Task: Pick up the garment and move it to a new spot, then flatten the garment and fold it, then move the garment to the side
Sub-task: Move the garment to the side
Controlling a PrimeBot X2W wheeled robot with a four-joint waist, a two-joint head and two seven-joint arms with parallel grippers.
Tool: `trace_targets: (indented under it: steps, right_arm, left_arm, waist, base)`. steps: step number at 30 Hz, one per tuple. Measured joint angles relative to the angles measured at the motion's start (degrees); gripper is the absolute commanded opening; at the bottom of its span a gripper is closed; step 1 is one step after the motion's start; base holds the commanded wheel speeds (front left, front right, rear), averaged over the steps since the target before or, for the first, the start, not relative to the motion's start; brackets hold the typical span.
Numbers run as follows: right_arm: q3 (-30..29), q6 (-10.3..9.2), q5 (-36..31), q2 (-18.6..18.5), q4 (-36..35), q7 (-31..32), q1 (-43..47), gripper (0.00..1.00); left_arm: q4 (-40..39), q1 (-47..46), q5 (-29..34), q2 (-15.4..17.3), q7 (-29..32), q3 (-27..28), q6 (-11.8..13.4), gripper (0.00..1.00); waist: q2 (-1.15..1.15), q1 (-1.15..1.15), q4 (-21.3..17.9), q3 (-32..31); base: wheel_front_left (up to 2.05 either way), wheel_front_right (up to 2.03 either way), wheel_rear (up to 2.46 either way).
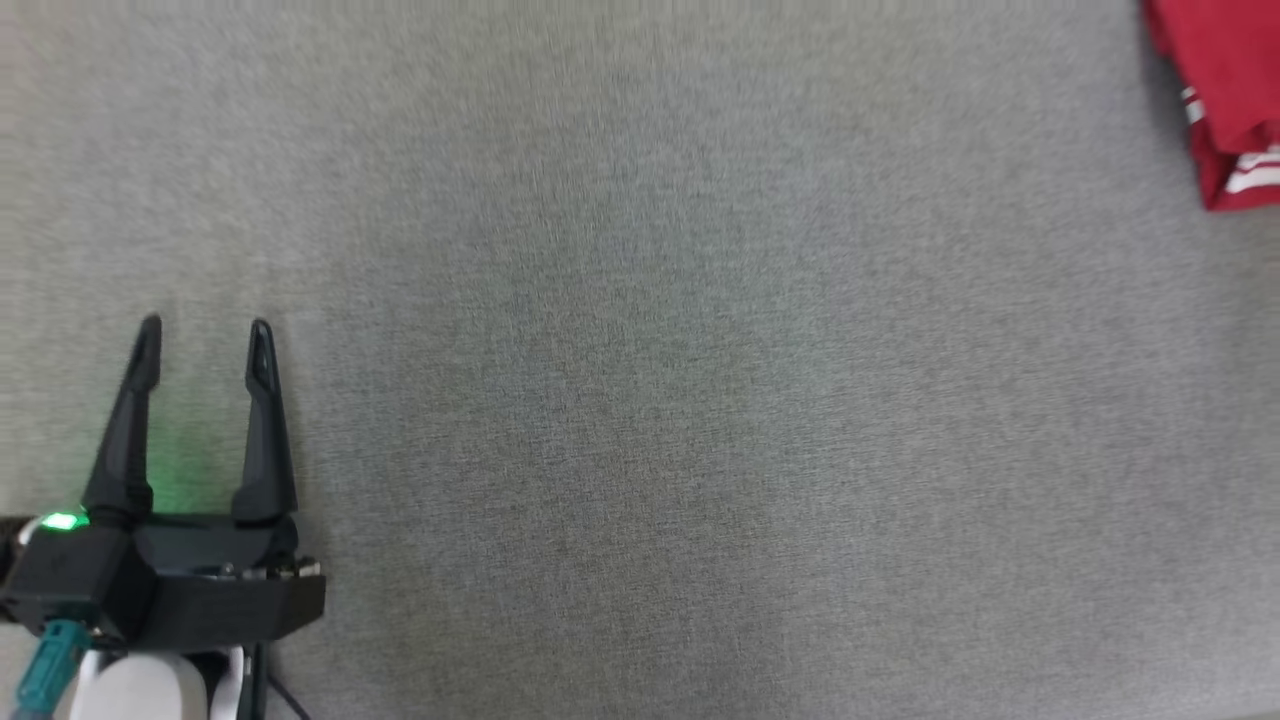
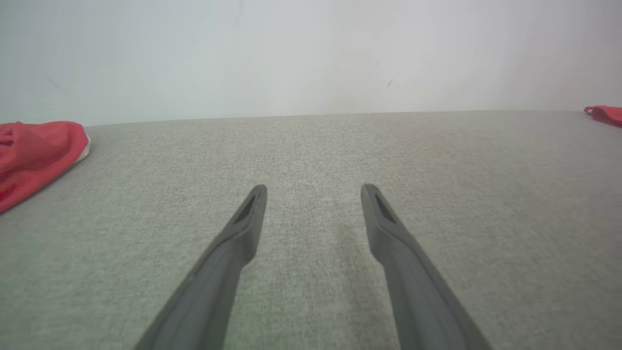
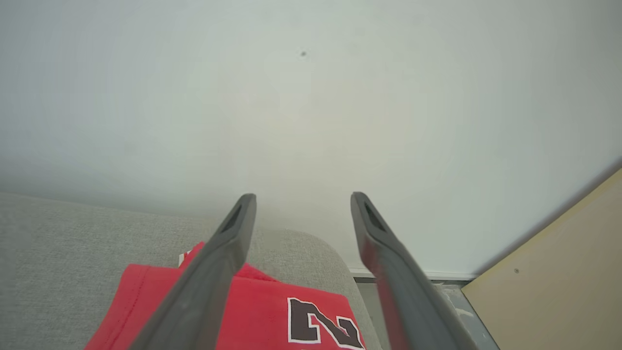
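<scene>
- The left gripper has its two dark fingers spread wide with nothing between them; bare grey weave shows in the gap.
- The right gripper also has its fingers standing well apart, and they clasp nothing.
- Below the right gripper's fingers lies the garment, red, with a dark figure edged in white printed on it. The left finger crosses in front of the cloth in the right wrist view; whether it touches the cloth I cannot tell.
- The garment rests on the grey fabric surface, near a rounded corner of it.
- In the head view the garment sits at the top right corner, folded, with white stripes along its edge, well apart from the left gripper at the lower left.
- A green light glows on the left gripper's base.
- In the left wrist view a red cloth lies at the left edge and a small red strip at the far right edge; whether either is the same garment I cannot tell.
- Behind the surface stands a pale wall, and a tan board leans in at the right.
</scene>
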Motion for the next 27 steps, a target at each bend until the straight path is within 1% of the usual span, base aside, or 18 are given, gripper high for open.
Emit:
trace_targets:
  steps: [6, 12, 15, 22, 27]
  right_arm:
    - [-0.20, 0.00, 0.74, 4.31, -3.49, -4.00, 6.41, 1.00]
    - [-0.74, 0.00, 1.98, 8.71, -7.36, -6.13, 15.43, 1.00]
    - [-1.37, 0.00, 4.28, 10.77, -9.37, -6.50, 20.31, 1.00]
    - [-2.16, 0.00, 6.43, 13.83, -13.83, -6.80, 32.16, 1.00]
    - [-4.77, 0.00, 7.20, 15.96, -18.26, -6.57, 40.38, 1.00]
  left_arm:
    - [1.90, 2.92, -0.08, -1.27, 0.01, 0.71, 0.00, 1.00]
    - [4.01, 7.16, -1.31, -2.48, 0.01, 1.45, 0.00, 1.00]
    - [4.99, 9.27, -1.32, -2.81, 0.00, 1.25, 0.00, 1.00]
    - [6.93, 12.32, -1.36, -3.66, 0.00, 0.53, 0.00, 1.00]
    - [8.22, 12.91, -1.64, -4.10, 0.00, -0.09, 0.00, 1.00]
  waist:
    - [-0.01, 0.00, 0.47, -4.97]
    - [-0.01, -0.01, 1.32, -11.12]
    - [-0.01, -0.01, 1.77, -14.34]
    - [-0.02, -0.01, 2.95, -21.29]
    - [-0.02, -0.02, 3.96, -25.26]
  base:
    - [0.00, 0.00, 0.00]
    - [0.00, 0.00, 0.00]
    - [0.00, 0.00, 0.00]
    - [0.00, 0.00, 0.00]
    - [0.00, 0.00, 0.00]
